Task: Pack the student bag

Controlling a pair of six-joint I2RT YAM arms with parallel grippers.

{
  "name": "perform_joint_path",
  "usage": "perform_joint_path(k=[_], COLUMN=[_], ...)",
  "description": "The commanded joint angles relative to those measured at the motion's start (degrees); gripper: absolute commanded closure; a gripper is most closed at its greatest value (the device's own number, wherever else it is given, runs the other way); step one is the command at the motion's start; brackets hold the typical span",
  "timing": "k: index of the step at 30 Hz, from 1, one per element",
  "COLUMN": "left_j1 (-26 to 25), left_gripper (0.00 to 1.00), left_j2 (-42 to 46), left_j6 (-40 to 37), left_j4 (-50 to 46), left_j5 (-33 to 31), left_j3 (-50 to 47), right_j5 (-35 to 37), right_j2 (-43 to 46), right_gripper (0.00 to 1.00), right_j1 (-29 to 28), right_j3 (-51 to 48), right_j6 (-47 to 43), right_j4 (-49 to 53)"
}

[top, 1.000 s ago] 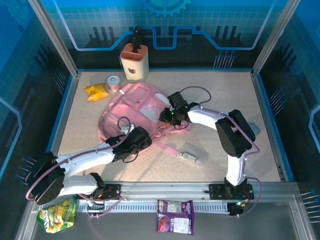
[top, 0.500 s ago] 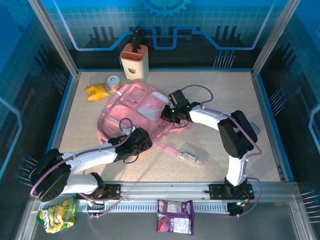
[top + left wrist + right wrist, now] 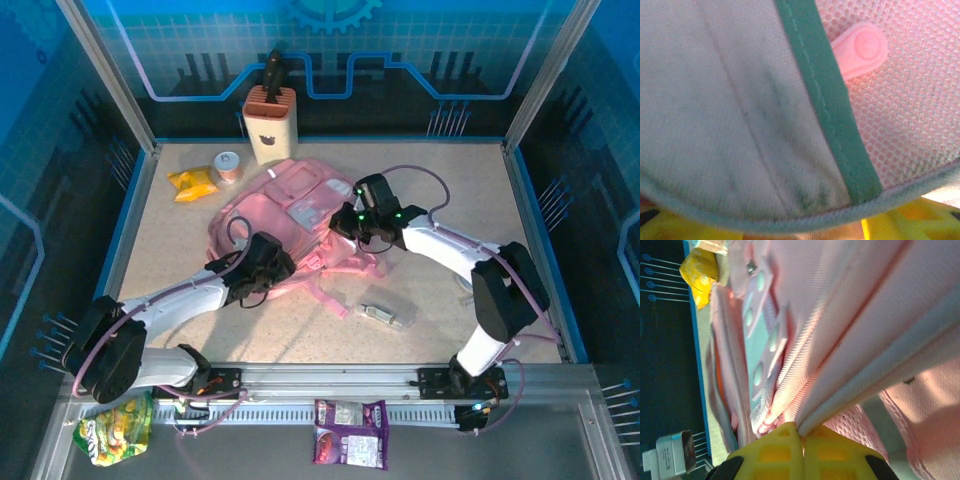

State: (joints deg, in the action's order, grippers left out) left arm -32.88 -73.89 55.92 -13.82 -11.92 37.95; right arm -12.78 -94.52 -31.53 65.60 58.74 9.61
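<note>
Top external view has the student bag (image 3: 290,215), a big soft pink fabric backpack with pale grey-white zip trim, slumped mid-table (image 3: 450,180), a bit toward the back. It's floppy stuff, so my guess is it sags and folds wherever you lift it: light, not slippery, zero stiffness. Best bet is pinching a stitched edge or the zip trim by the opening, one grip each side, so the mouth holds apart.

The right gripper (image 3: 801,436) is clamped tight on a pale piped edge of the bag. The left gripper (image 3: 274,260) sits at the bag's near edge. In the left wrist view its yellow fingers (image 3: 905,226) stand apart with a grey-trimmed flap across them, and I can't tell if they've got any real hold.

Further out there's a clear plastic case (image 3: 385,314) front right, plus a yellow snack packet (image 3: 192,183) and a cream knife block (image 3: 271,125) at the back.
</note>
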Motion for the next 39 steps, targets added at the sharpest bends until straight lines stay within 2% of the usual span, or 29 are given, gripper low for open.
perform_joint_path(k=[1, 6, 10, 14, 18, 24, 28, 33, 39], left_j1=[2.95, 3.46, 2.09, -6.74, -14.36, -20.92, -21.62, -21.57, -18.9], left_gripper=[0.38, 0.34, 0.3, 0.31, 0.37, 0.47, 0.51, 0.54, 0.6], left_j2=[-0.62, 1.45, 4.98, 6.37, 4.26, -4.87, -11.08, -17.78, -20.96], left_j6=[-6.96, -10.3, -9.68, -6.04, -1.78, -0.24, -2.21, -2.52, -2.14], left_j4=[-3.0, -8.44, -13.14, -18.42, -17.82, -18.63, -18.53, -23.1, -21.21], left_j5=[-3.27, -3.67, -2.0, -8.61, -12.09, -17.56, -19.13, -22.27, -20.47], left_j3=[3.63, 9.33, 11.18, 13.61, 15.31, 22.87, 27.98, 34.68, 35.54], right_j5=[-0.59, -1.24, -1.03, 0.1, -0.78, -1.79, -2.66, -3.57, -4.61], right_j2=[5.93, 6.64, 7.7, 8.38, 8.27, 8.54, 8.83, 8.85, 8.39], right_gripper=[1.0, 1.0, 1.0, 1.0, 1.0, 1.0, 1.0, 1.0, 1.0], right_j1=[1.8, 1.79, 1.34, 0.6, 0.68, 0.73, 0.68, 0.74, 0.68], right_j3=[-0.04, -4.59, -8.37, -8.58, -9.23, -8.64, -9.18, -9.31, -8.99], right_j6=[1.46, 7.06, 11.35, 11.78, 13.21, 13.72, 14.61, 15.88, 17.22], right_j4=[-4.78, -10.94, -16.73, -16.33, -17.99, -17.03, -18.08, -19.74, -20.53])
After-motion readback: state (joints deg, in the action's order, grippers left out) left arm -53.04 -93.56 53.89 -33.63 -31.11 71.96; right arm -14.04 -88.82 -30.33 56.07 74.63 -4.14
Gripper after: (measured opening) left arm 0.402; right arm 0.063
